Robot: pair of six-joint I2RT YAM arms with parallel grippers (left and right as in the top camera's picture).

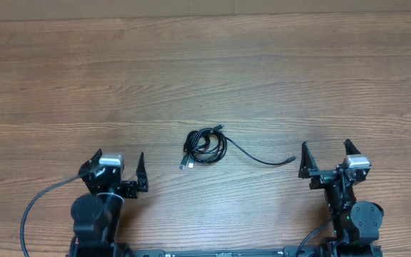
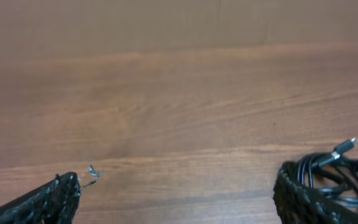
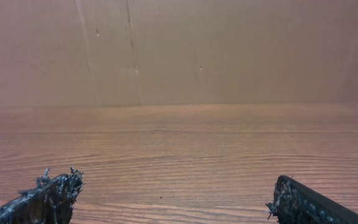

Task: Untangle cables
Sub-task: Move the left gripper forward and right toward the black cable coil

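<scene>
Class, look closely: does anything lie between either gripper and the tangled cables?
Nothing visible. Only bare table separates the left gripper and right gripper from the cables; one loose strand trails toward the right gripper.

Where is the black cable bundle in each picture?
Overhead: the cables lie near the middle.
Left wrist: the cables are in the bottom right corner.
Right wrist: not in it.
Shared landmark: the wooden table, seen in all three.
</scene>
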